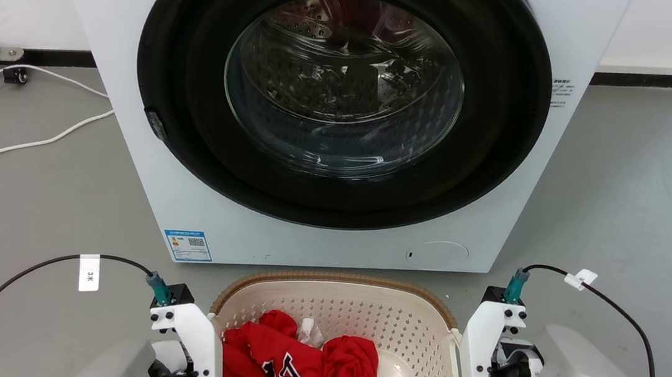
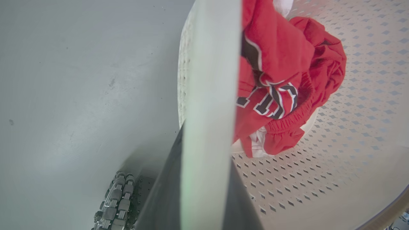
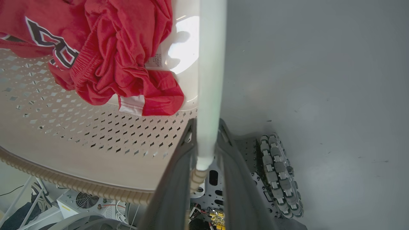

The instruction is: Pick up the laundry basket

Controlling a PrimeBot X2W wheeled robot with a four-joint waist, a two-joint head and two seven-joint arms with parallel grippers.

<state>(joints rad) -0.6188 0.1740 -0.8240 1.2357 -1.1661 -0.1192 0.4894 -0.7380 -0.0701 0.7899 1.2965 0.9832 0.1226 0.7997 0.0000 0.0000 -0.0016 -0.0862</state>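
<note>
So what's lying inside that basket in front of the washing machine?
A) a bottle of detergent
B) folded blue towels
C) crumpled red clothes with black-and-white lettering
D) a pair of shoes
C: crumpled red clothes with black-and-white lettering lie in the laundry basket, and both wrist views show the same red fabric against its perforated wall.

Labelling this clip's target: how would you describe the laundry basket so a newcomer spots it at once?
Start at the white front-loading washer with its round dark door. Directly in front of it is the laundry basket, holding a crumpled red garment. Its cream perforated walls and brown woven-look rim set it apart from the white cables and grey floor nearby.
</note>
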